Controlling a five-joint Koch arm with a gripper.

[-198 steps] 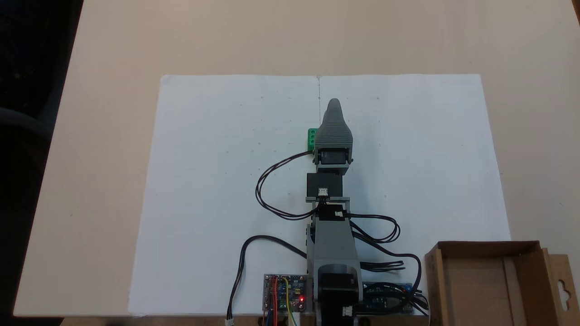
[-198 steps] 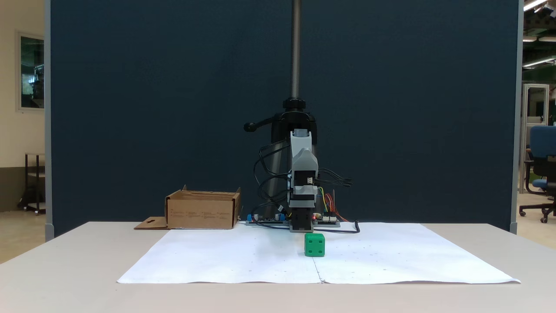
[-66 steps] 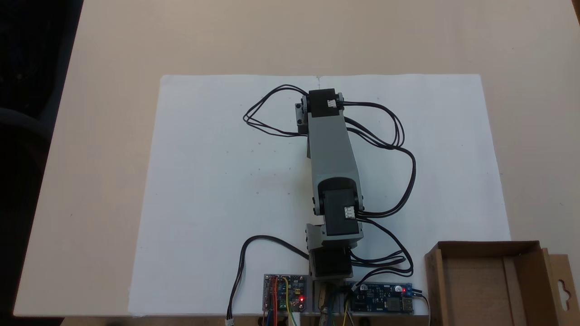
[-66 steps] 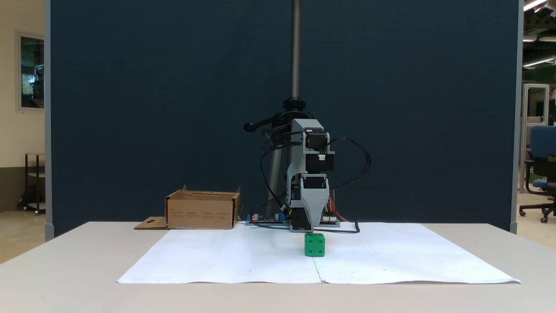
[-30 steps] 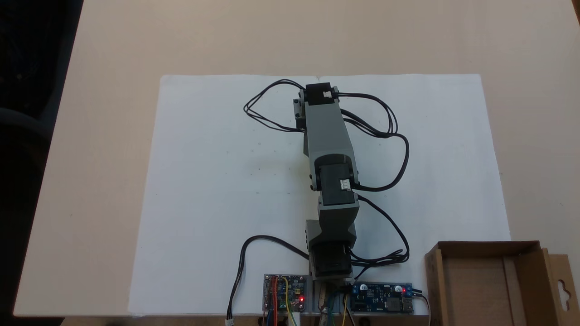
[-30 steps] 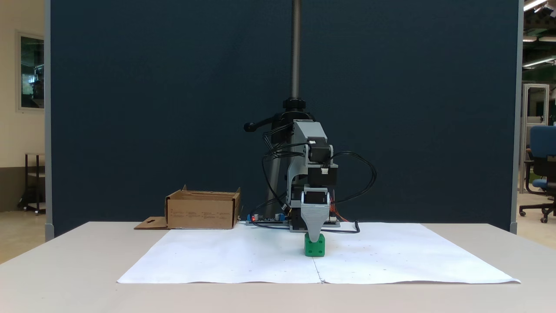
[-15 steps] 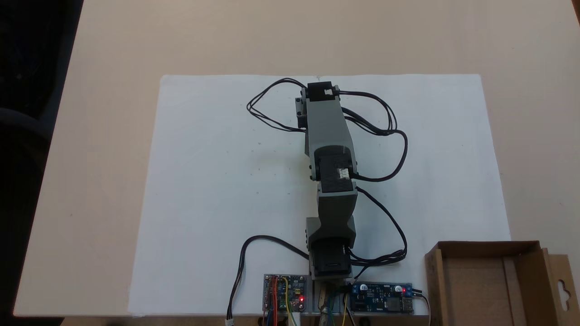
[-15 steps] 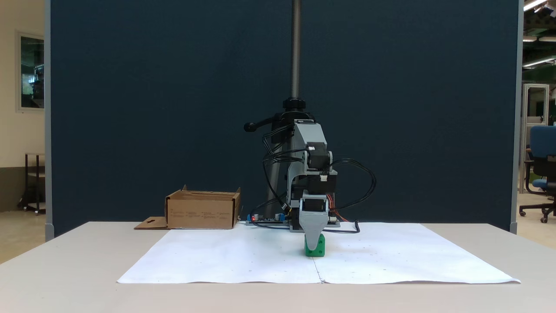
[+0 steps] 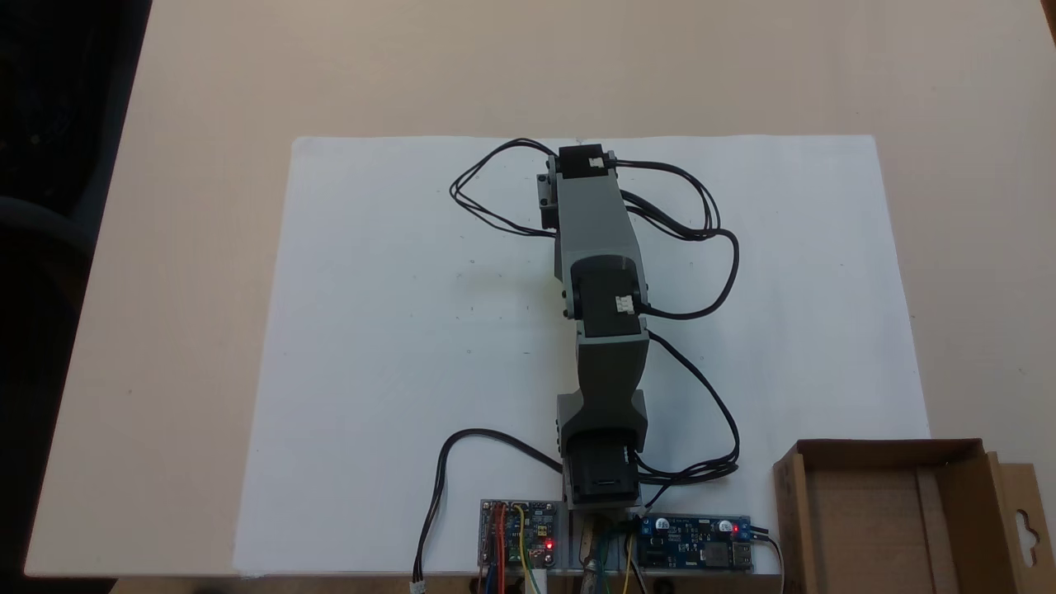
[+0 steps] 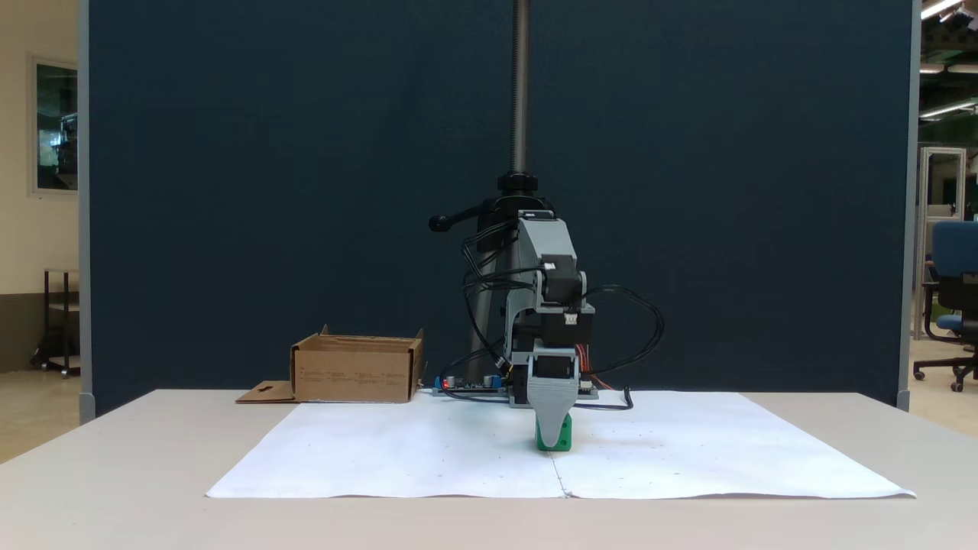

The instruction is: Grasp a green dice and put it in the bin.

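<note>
The green dice (image 10: 563, 437) sits on the white paper (image 10: 382, 458) near the camera in a fixed view, and my gripper (image 10: 552, 441) hangs point-down right over its front face. Only one grey jaw shows, the other probably behind it, so though I am about a quarter open, I cannot tell whether I grip anything. If a tip lands on an edge, I judge the cube could skid or tip. It looks small, bright, hard-cornered. Far back sits the bin (image 10: 356, 370), walls low.
</note>
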